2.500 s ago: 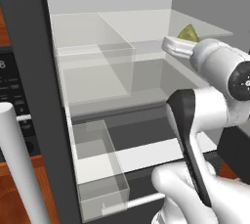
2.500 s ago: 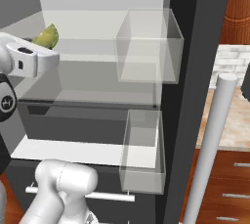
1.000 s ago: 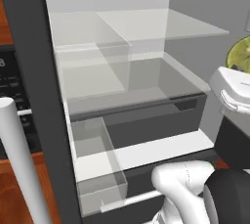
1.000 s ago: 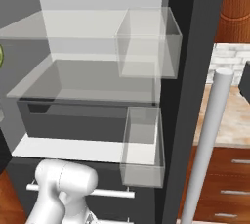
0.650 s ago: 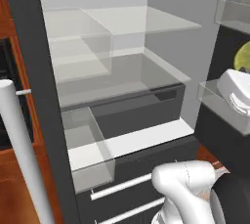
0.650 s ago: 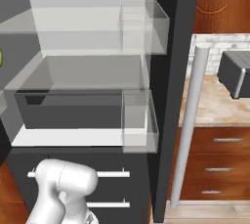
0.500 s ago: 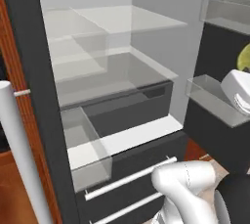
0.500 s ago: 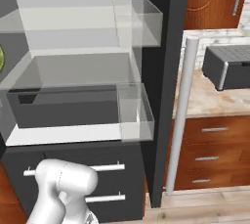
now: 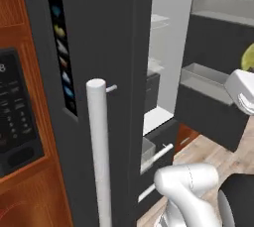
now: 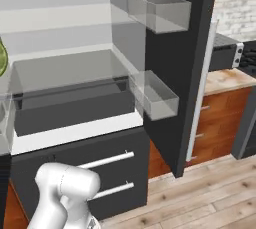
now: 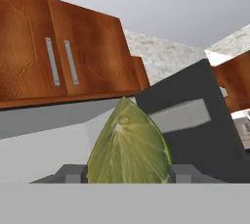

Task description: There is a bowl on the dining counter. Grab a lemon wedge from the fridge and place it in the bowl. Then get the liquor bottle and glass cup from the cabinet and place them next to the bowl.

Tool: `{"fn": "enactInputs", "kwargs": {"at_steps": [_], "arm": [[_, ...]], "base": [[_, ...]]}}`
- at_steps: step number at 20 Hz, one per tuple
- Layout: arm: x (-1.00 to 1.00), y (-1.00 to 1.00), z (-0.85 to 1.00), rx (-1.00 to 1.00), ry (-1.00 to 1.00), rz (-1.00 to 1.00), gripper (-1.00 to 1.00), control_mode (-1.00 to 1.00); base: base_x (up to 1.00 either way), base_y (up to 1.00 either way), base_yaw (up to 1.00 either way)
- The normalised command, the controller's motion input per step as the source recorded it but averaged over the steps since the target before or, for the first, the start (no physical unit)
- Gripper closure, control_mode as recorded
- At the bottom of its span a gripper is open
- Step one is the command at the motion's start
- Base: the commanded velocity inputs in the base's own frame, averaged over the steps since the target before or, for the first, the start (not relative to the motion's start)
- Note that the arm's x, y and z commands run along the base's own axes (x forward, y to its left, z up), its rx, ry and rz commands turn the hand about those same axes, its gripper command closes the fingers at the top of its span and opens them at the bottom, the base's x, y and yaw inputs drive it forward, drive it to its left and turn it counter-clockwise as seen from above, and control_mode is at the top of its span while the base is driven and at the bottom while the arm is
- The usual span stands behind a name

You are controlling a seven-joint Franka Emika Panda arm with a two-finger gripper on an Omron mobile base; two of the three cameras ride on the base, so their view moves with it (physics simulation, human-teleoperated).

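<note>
A yellow-green lemon wedge (image 11: 128, 142) stands point-up between my two dark fingertips (image 11: 73, 173) in the hand view, and my gripper (image 11: 128, 174) is shut on it. The same lemon wedge (image 9: 248, 56) peeks in at the right edge of the left base view above my white hand (image 9: 242, 91), outside the fridge. In the right base view the lemon wedge (image 10: 2, 58) shows at the left edge. The open fridge (image 10: 75, 73) has glass shelves and a dark drawer. Wooden wall cabinets (image 11: 58, 56) lie ahead of the hand. The bowl, liquor bottle and glass cup are out of view.
The fridge's open left door with its long white handle (image 9: 98, 151) stands close in front. The open right door (image 10: 175, 48) carries clear bins (image 10: 155, 95). Beyond it are a counter with wooden drawers (image 10: 220, 113), a dark appliance (image 10: 225, 55) and wooden floor (image 10: 210, 193).
The wedge came off the fridge's upper shelf in my gripper. Since then both base views have swung and shifted across the fridge, so the base has moved; the grip on the wedge is unchanged.
</note>
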Motion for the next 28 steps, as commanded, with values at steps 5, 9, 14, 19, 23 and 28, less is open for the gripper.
{"fn": "enactInputs", "kwargs": {"at_steps": [5,9,14,19,23,28], "arm": [[0.0,0.0,0.0,0.0,0.0,0.0,1.0,1.0],[0.0,0.0,0.0,0.0,0.0,0.0,1.0,1.0],[0.0,0.0,0.0,0.0,0.0,0.0,1.0,1.0],[0.0,0.0,0.0,0.0,0.0,0.0,1.0,1.0],[0.0,0.0,0.0,0.0,0.0,0.0,1.0,1.0],[0.0,0.0,0.0,0.0,0.0,0.0,1.0,1.0]], "base": [[-0.97,0.0,-0.23],[-1.0,-0.02,-0.29],[-1.0,0.0,-0.46],[-0.97,0.17,-0.65],[-0.96,0.24,-0.68],[-1.0,0.25,-0.56]]}}
